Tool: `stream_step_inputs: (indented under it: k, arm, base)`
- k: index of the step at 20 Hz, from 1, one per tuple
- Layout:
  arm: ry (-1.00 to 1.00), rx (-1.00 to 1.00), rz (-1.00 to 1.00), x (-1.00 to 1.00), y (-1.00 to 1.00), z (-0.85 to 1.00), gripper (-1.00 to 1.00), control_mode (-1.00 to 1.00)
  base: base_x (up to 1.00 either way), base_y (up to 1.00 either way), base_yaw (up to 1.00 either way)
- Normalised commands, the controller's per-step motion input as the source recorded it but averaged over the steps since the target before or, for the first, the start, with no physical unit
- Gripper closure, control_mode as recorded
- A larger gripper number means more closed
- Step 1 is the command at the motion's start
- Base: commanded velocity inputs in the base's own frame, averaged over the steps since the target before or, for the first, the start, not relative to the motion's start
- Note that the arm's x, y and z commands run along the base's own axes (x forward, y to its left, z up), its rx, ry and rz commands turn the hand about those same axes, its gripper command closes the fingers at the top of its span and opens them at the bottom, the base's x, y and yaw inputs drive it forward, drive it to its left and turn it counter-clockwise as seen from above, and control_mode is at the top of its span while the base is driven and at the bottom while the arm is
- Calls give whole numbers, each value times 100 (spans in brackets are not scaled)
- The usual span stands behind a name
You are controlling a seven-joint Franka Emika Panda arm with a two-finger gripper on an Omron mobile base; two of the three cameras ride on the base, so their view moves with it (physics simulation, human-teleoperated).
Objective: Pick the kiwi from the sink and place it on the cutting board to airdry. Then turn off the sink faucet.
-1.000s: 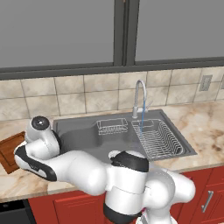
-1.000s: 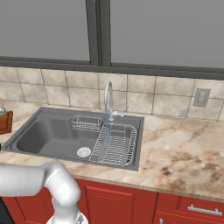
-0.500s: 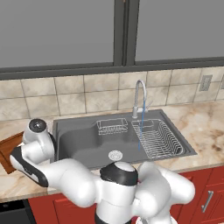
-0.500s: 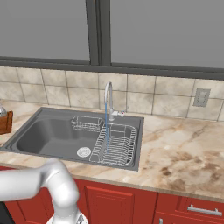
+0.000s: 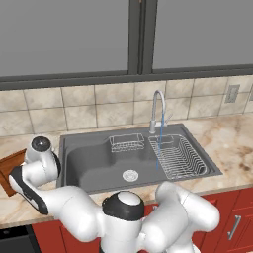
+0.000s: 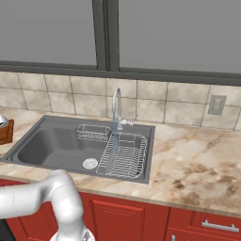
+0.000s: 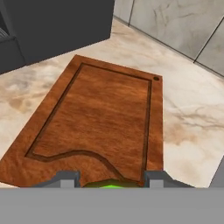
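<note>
Arm farther left now, tool (image 7: 112, 181) narrow around half-hidden kiwi (image 7: 109, 185) above cutting board (image 7: 100, 113).

The board (image 7: 100, 113) is reddish-brown wood with visible grain, a darker groove near its edge and a low sheen. The tabletop (image 7: 188, 118) is beige veined stone, polished smooth. The sink (image 5: 94, 160) is dark grey matt metal; its drain (image 5: 130, 175) and the faucet (image 5: 157, 106) at 12 o'clock are shiny silver. The racks (image 5: 175, 157) are thin bright wire. The kiwi (image 7: 109, 185) is vivid green, with no texture visible.
</note>
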Motion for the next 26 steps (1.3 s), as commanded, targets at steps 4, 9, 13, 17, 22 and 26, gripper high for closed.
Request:
stream_step_inputs:
  k: [4, 9, 13, 17, 22, 26]
  arm:
    - [0, 0, 0, 22, 18, -18, 100, -100]
    - [1, 0, 0, 25, 19, -17, 100, -100]
    - [2, 0, 0, 23, 18, -17, 100, -100]
    - [2, 0, 0, 19, 19, -16, 100, -100]
    - [2, 0, 0, 17, 23, -17, 100, -100]
    - [2, 0, 0, 12, 23, -18, 100, -100]
  base:
    - [0, 0, 0]
    - [0, 0, 0]
    - [0, 0, 0]
    - [0, 0, 0]
    - [0, 0, 0]
    - [0, 0, 0]
